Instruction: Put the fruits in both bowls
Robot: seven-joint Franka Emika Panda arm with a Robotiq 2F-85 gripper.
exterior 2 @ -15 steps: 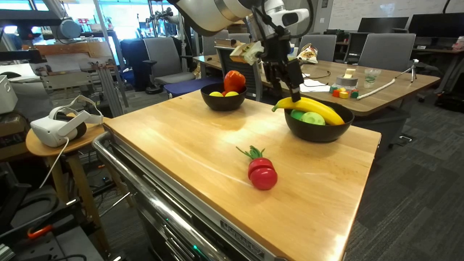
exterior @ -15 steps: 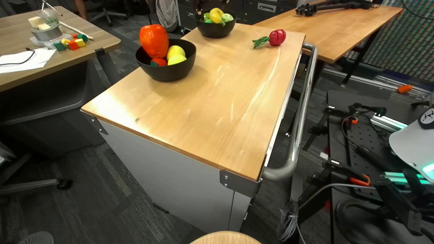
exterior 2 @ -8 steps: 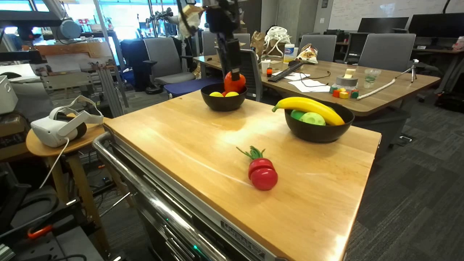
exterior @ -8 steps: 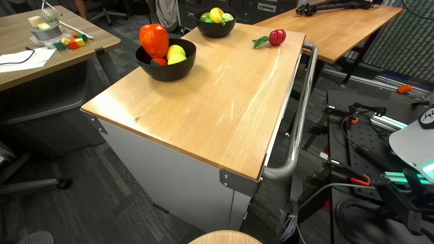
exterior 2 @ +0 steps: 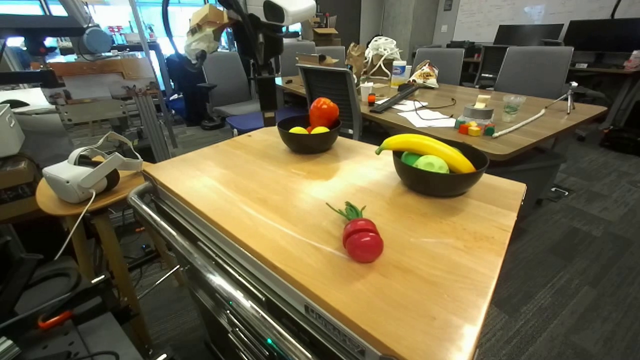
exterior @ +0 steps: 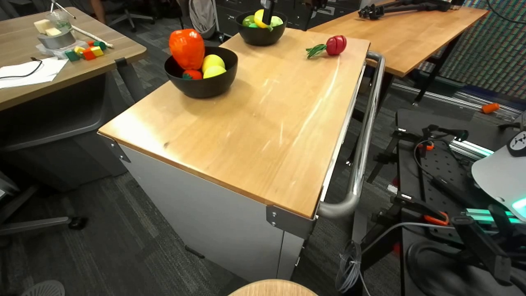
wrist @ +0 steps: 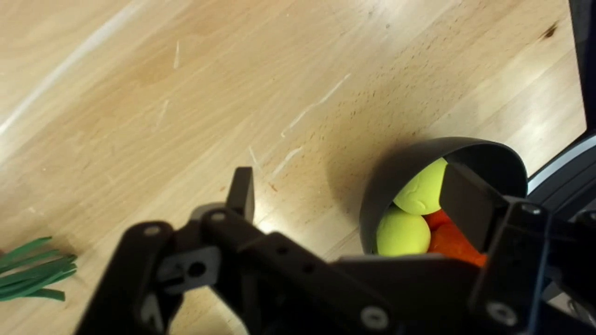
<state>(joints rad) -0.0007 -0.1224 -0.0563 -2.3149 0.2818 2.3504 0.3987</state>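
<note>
Both bowls [exterior 2: 440,185] hold fruits [exterior 2: 432,164]; the tool [wrist: 355,195], spread wide and empty, has swung clear of the banana [exterior 2: 431,145]; likely only the red radish [exterior 2: 362,241] remains.

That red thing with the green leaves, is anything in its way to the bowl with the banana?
In an exterior view, nothing visible stands between the red piece and that black bowl. At the bowl itself, though, the banana lies over part of the opening, so the red piece might bump it going in.
</note>
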